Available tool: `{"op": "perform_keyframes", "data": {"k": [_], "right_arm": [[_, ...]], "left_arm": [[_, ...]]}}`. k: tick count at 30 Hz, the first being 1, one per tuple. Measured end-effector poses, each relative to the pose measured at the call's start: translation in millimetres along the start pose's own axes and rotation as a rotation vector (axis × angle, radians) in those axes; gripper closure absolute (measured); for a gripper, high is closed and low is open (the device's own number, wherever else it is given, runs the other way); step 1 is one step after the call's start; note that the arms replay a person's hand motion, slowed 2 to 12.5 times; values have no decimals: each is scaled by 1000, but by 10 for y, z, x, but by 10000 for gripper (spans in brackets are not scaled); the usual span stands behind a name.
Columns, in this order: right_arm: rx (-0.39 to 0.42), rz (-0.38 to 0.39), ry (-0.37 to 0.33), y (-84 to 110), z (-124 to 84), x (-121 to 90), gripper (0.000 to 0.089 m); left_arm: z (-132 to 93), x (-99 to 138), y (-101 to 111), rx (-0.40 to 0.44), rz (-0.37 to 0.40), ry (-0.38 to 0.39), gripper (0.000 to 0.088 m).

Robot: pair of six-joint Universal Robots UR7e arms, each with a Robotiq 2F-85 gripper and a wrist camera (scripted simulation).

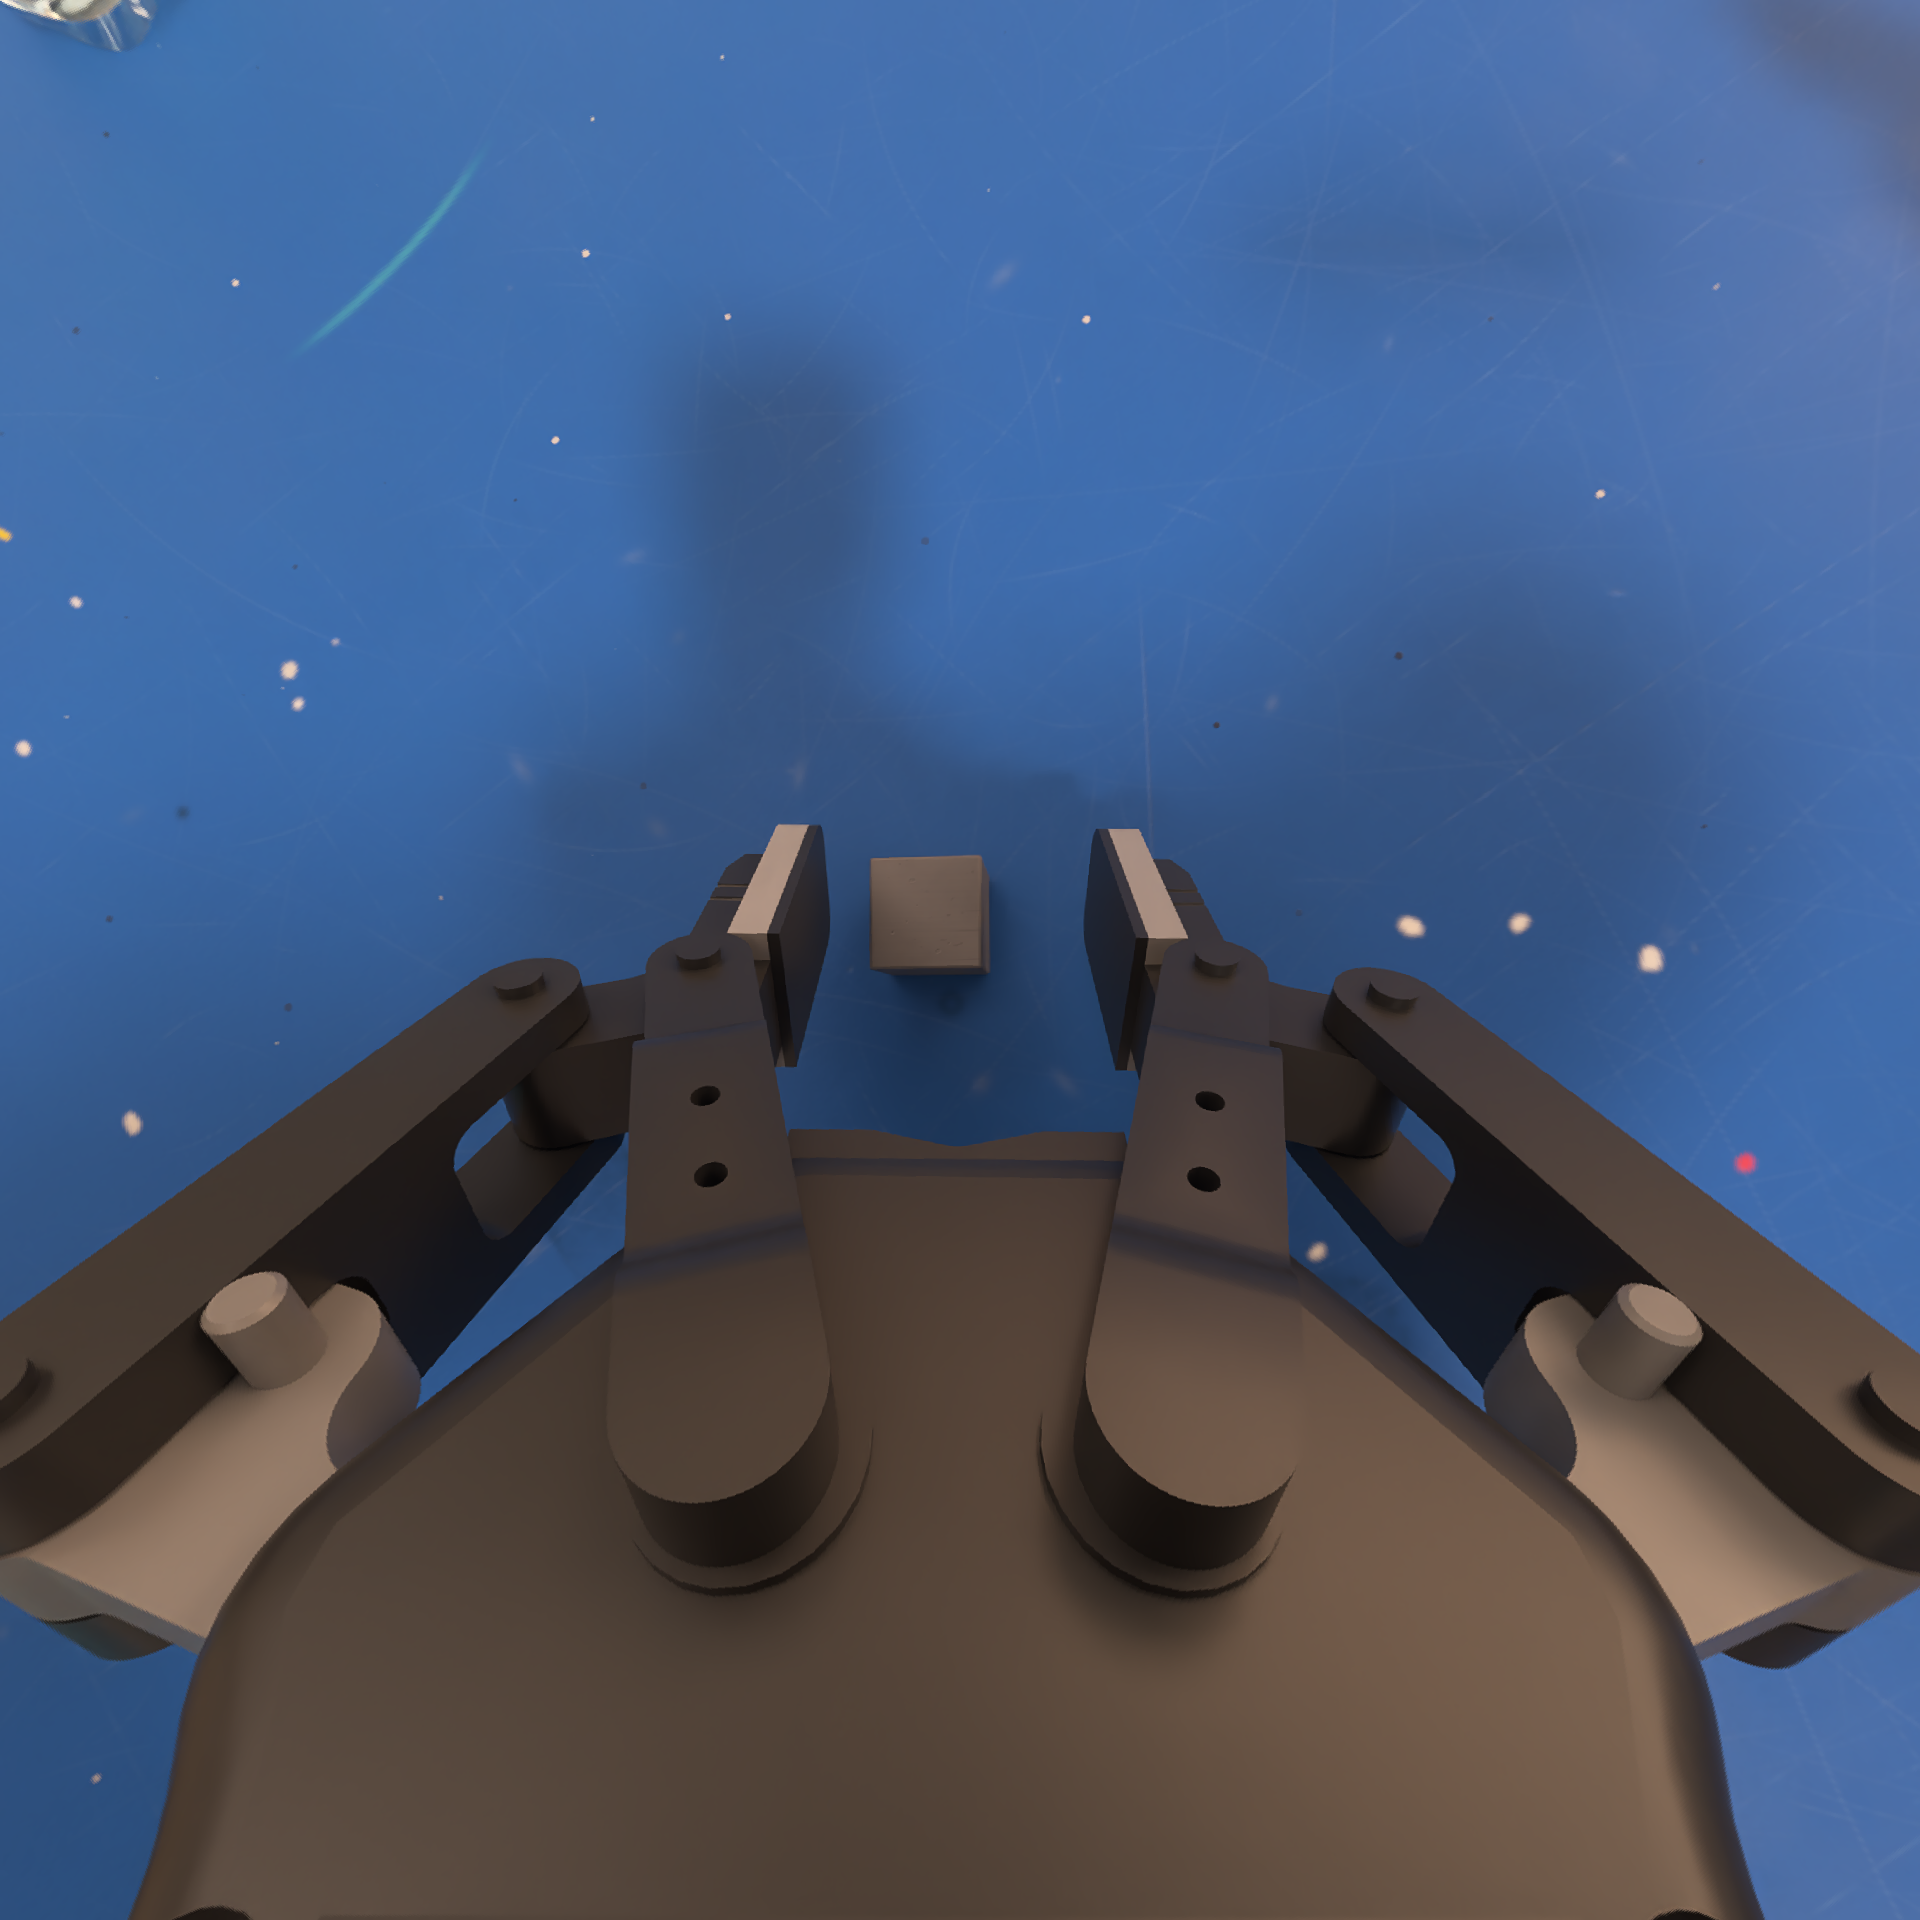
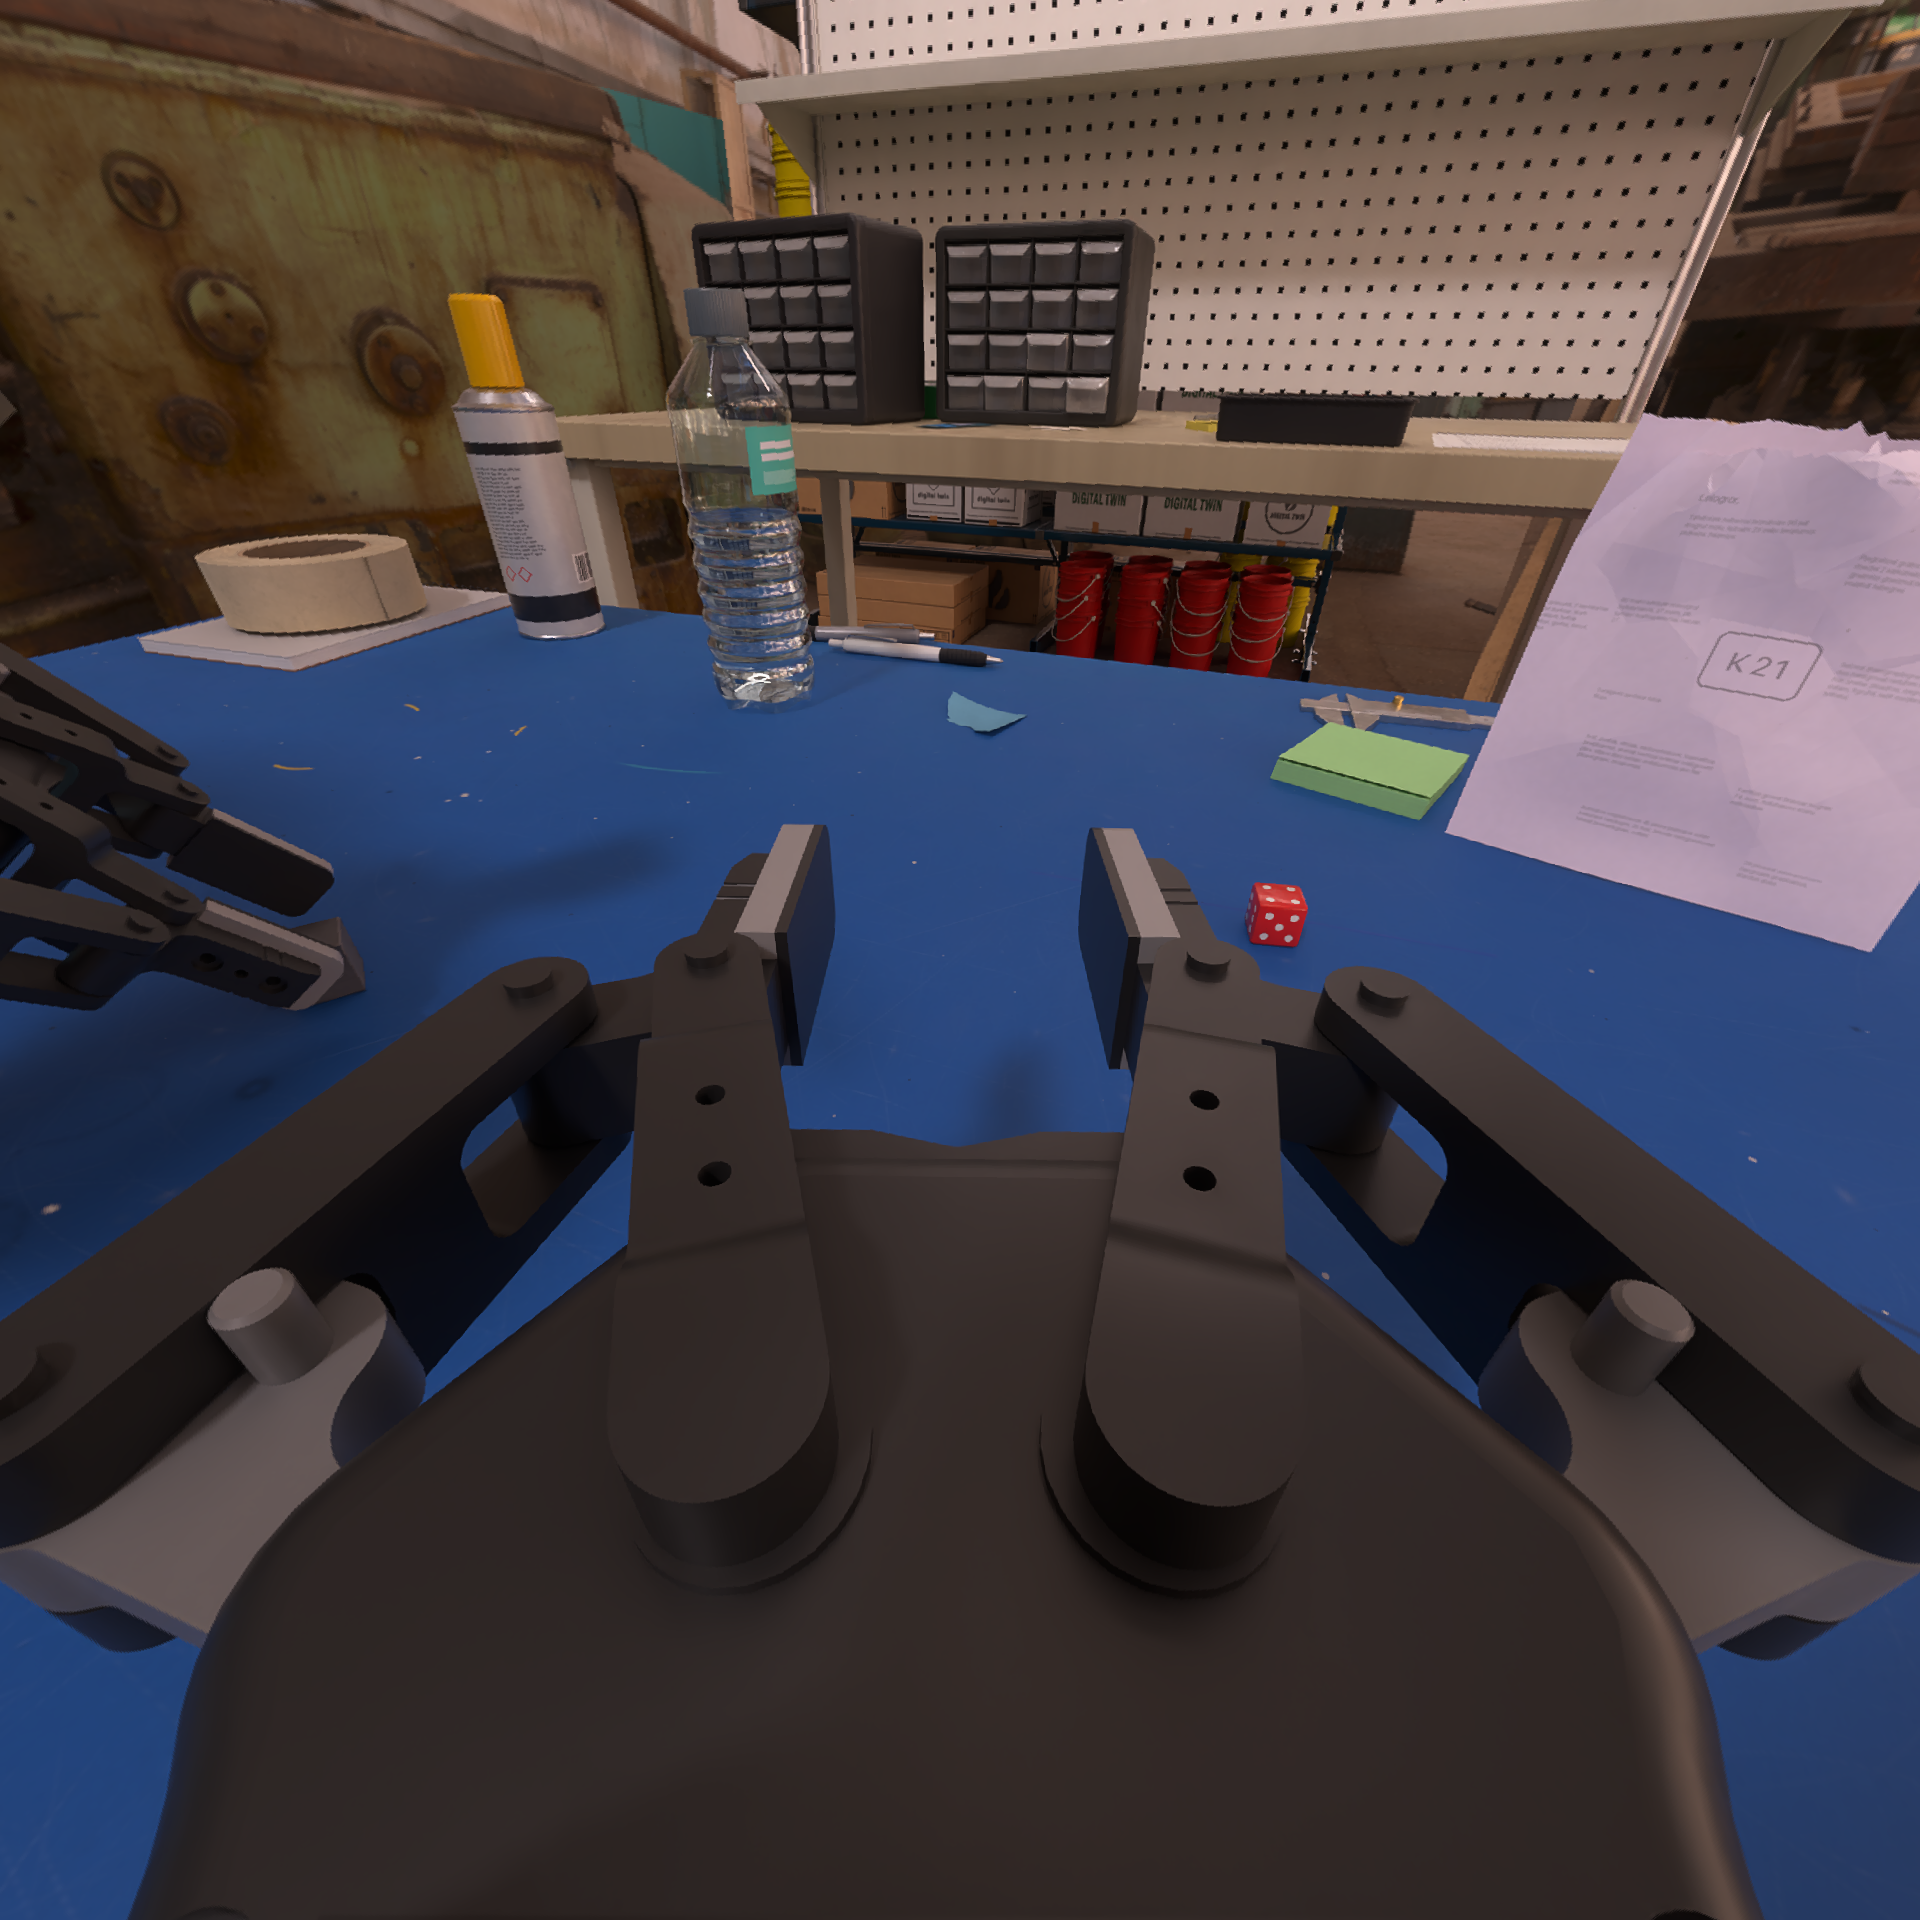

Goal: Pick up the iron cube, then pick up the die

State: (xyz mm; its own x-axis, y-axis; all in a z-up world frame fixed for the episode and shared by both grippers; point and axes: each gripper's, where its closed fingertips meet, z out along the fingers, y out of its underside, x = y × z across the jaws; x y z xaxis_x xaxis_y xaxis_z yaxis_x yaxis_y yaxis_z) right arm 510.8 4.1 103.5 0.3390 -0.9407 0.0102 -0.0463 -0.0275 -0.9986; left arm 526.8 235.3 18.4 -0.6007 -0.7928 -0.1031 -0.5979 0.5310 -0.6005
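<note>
The iron cube [image 1: 928, 914] is a small dull grey block on the blue table. In the left wrist view it lies between the fingers of my left gripper [image 1: 956, 925], which points down over it, open, with a gap on each side. The die [image 2: 1276, 914] is red with white dots and sits on the table just right of my right gripper [image 2: 956, 925], which is open and empty above the table. The left gripper also shows at the left edge of the right wrist view [image 2: 301, 930], where the cube is hidden.
Toward the table's far edge stand a water bottle [image 2: 743, 520], a spray can [image 2: 520, 478] and a tape roll [image 2: 312, 582]. Pens [image 2: 904, 649], a blue scrap [image 2: 982, 714], a green pad [image 2: 1366, 769] and a sheet of paper [image 2: 1725, 675] lie to the right.
</note>
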Motion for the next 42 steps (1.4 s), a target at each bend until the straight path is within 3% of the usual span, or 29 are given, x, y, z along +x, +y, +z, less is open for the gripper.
{"op": "perform_keyframes", "data": {"k": [9,42], "right_arm": [[1,1,0,-2,2,2,462],[9,6,-4,-12,3,4,463]], "left_arm": [[14,58,-23,18,-41,23,420],[192,74,-67,13,-156,-9,419]]}}
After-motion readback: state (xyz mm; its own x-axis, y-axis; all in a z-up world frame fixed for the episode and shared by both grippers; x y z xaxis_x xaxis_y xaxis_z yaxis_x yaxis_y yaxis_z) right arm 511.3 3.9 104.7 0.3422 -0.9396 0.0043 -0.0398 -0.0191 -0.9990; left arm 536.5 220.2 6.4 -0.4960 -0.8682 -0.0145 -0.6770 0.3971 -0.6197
